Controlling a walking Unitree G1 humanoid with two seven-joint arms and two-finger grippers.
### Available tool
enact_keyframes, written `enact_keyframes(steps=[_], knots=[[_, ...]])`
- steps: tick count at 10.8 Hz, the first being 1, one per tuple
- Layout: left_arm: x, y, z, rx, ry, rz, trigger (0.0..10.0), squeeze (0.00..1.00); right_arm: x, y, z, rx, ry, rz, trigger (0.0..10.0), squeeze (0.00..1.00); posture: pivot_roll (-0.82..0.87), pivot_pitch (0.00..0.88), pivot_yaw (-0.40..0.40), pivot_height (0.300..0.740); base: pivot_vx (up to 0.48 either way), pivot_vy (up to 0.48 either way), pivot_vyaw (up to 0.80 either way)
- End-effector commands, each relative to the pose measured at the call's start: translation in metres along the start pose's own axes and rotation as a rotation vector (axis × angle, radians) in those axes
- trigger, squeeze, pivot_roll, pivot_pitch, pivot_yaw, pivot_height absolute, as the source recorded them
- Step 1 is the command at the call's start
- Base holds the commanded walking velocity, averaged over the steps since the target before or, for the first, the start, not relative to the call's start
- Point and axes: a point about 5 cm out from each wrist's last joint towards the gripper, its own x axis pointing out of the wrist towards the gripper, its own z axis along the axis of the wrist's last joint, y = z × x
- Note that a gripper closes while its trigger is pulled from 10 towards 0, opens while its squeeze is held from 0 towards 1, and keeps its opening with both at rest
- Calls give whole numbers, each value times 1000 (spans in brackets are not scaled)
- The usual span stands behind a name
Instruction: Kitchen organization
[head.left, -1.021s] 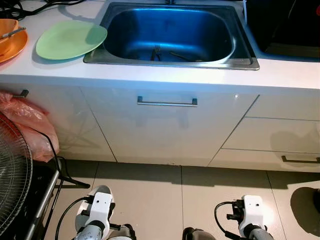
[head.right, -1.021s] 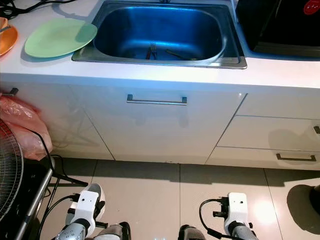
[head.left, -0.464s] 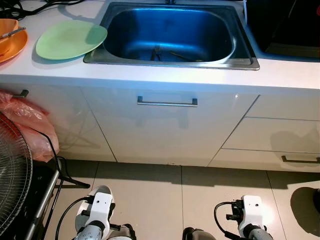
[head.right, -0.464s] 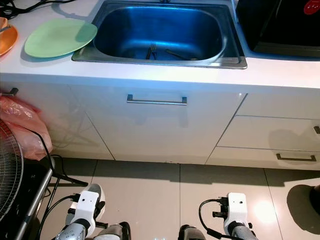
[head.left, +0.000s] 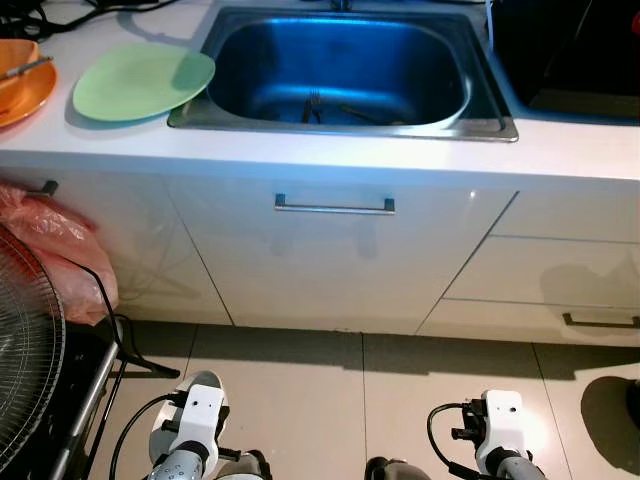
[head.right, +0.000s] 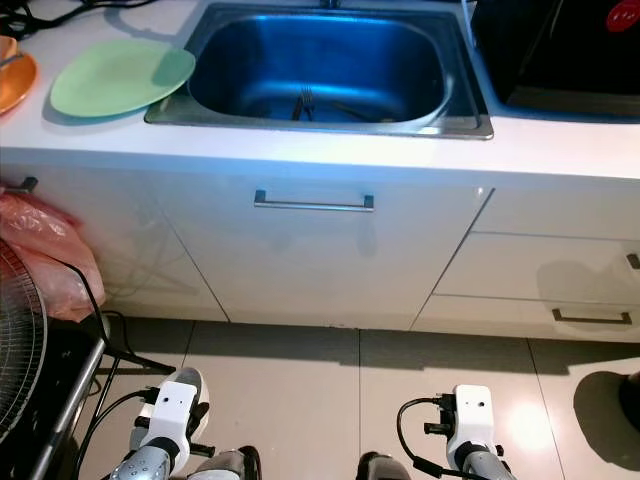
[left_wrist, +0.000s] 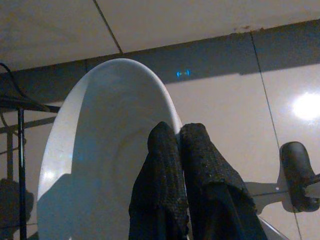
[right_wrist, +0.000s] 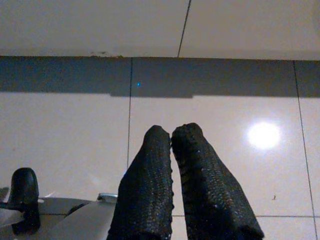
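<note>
One steel sink (head.left: 487, 122): fork (head.left: 312, 104) inside. Green plate (head.left: 140, 80) overlapping its rim on the bench (head.left: 300, 152). Left gripper (left_wrist: 176, 137) pinches white bowl (left_wrist: 100, 165); right gripper (right_wrist: 171, 135) pressed together.

White cabinets (head.left: 330, 260) stand under a counter (head.left: 300, 150) above glossy floor tiles (head.left: 330, 400).

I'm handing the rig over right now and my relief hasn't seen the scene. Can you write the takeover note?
Left gripper: shut on a white bowl, held low above the floor.
Right gripper: shut, empty, also low.
Green plate lies on the counter, its edge over the sink rim; orange dish beside it.
A fork lies in the sink.
Done: white bowl in the gripper. Left: set it down, sort the counter dishes and the fork.
</note>
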Motion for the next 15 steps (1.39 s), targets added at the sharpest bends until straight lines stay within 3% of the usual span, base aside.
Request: enact_keyframes(steps=[1, 15], knots=[[-2, 4, -6, -4, 31, 19, 10000, 0, -2, 1, -7, -2, 36, 4, 10000, 0, 40, 144, 12, 740, 0, 0, 0], [-1, 4, -3, -21, 21, 37, 10000, 0, 0, 8, -7, 2, 47, 20, 10000, 0, 49, 180, -2, 740, 0, 0, 0]])
